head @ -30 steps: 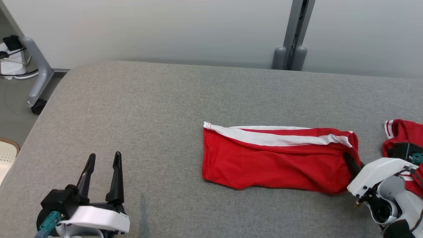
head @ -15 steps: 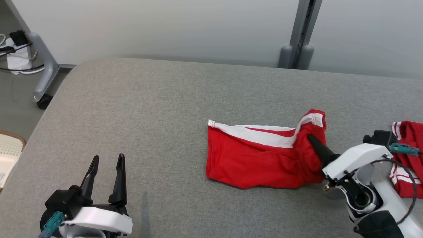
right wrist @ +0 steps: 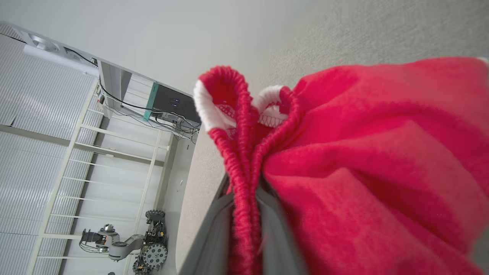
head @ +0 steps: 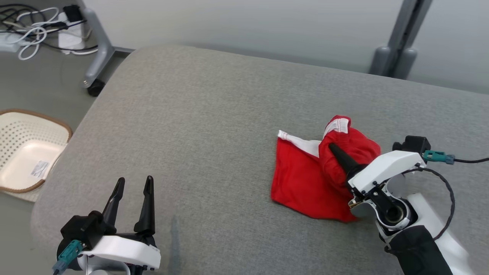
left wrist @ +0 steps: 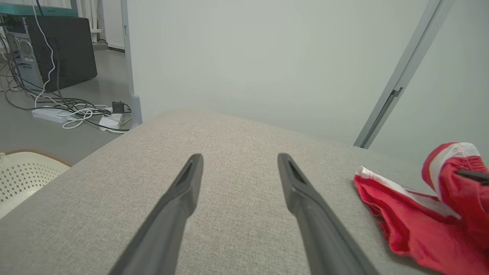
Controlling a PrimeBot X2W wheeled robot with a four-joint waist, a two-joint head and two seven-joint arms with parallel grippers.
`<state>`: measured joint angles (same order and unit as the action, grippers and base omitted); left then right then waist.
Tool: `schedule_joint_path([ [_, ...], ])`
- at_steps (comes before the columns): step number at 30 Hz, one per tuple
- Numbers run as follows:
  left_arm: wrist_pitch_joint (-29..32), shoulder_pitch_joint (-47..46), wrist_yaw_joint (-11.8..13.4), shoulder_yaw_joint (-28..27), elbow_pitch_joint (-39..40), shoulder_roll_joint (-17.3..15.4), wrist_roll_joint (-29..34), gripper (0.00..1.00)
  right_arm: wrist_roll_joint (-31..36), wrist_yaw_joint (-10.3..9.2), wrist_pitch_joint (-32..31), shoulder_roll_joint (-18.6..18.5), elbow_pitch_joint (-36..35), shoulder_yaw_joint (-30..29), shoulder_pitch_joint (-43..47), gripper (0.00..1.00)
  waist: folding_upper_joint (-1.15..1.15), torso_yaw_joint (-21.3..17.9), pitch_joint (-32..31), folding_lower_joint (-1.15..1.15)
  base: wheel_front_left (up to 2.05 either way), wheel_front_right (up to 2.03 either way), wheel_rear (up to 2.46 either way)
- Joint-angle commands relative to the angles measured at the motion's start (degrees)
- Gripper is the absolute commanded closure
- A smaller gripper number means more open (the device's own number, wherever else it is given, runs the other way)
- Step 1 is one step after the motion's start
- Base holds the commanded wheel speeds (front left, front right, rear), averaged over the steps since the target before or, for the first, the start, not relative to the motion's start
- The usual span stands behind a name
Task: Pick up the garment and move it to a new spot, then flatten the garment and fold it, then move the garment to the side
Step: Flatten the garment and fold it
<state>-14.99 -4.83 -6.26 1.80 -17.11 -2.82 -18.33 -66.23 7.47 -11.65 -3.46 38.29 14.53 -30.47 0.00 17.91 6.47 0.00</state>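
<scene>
Grey fabric-covered tabletop [head: 214,114] stretches before a pale wall. Red cloth shorts with a white side stripe [head: 301,183] have one end pinched between the closed jaws of the right gripper [head: 334,149] and raised, the rest lying beneath and beside them, while the left gripper [head: 135,178] sits well apart, jaws spread and empty. Folding seems underway but unfinished, and moving the shorts aside appears still to do.

Grey fabric-topped table [head: 214,114] before a pale wall [head: 229,23] — cables [head: 34,26] and a white basket [head: 19,133] on the floor [head: 46,88].
</scene>
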Motion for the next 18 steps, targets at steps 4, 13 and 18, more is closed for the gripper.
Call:
schedule_joint_path([
  [4, -0.2, -0.8, 0.4, 0.3, 0.0, -0.2, -0.7, 0.0, 1.1, 0.05, 0.7, 0.3, 3.2, 1.6, -1.9, 1.0, 0.0, 2.8, 0.7, 0.0, 0.0, 0.0, 0.0],
  [13, -0.2, -0.9, 0.7, 0.2, 0.0, -0.2, -0.7, 0.0, -1.4, 0.05, 1.4, 0.4, 6.8, 7.9, -4.0, 0.53, 0.0, 3.1, 1.0, 0.0, 0.0, 0.0, 0.0],
  [18, -0.2, -0.9, 0.8, -0.2, 0.0, -0.2, -0.5, 0.0, -3.3, 0.05, 2.0, 0.4, 5.6, 10.8, -4.1, 0.0, 0.0, 1.9, 0.7, 0.0, 0.0, 0.0, 0.0],
])
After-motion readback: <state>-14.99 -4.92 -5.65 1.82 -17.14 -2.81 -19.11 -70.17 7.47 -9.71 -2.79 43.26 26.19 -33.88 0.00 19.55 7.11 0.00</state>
